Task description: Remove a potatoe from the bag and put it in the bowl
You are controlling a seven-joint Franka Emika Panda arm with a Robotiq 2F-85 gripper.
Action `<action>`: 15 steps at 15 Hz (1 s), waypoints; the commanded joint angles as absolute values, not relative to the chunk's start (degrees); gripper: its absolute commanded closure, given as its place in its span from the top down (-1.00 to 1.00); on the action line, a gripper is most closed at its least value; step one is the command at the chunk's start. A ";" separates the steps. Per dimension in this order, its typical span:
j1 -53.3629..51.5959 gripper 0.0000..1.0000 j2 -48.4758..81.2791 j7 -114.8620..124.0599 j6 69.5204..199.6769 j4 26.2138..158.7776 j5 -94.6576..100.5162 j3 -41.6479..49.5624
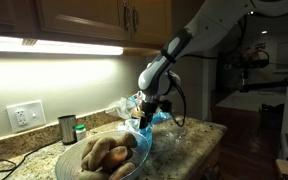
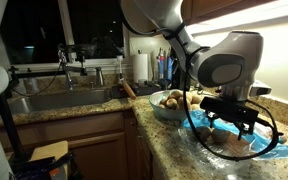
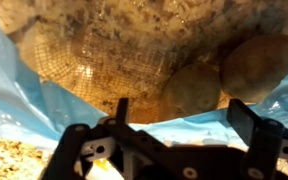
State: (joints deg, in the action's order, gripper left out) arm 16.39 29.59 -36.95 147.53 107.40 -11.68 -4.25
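Observation:
A blue plastic bag (image 1: 156,118) lies on the granite counter, seen in both exterior views (image 2: 246,150). It holds a mesh sack of potatoes. In the wrist view the nearest potato (image 3: 191,90) lies just beyond the bag's blue edge (image 3: 184,118), with another potato (image 3: 261,65) to its right. My gripper (image 3: 182,115) is open and empty, with its fingers right at the bag's mouth (image 1: 146,112) (image 2: 234,120). The bowl (image 1: 64,158) next to the bag holds several potatoes (image 1: 106,155). It also shows in an exterior view (image 2: 167,110).
A metal canister (image 1: 67,128), a green-lidded jar (image 1: 80,130) and a wall outlet (image 1: 24,115) stand behind the bowl. A sink (image 2: 54,100) with a faucet, a paper towel roll (image 2: 139,66) and the counter's front edge (image 2: 159,140) are nearby.

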 commanded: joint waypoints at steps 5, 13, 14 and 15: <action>15.86 1.00 31.42 -35.54 145.25 104.09 -10.19 -3.86; 15.69 1.00 34.03 -35.37 143.88 100.76 -9.78 -4.00; 15.67 1.00 34.27 -35.36 143.56 100.32 -9.65 -3.98; 15.66 1.00 34.43 -35.34 143.30 99.97 -9.57 -3.95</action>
State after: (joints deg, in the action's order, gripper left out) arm 15.80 33.79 -36.95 145.69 101.97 -11.16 -4.26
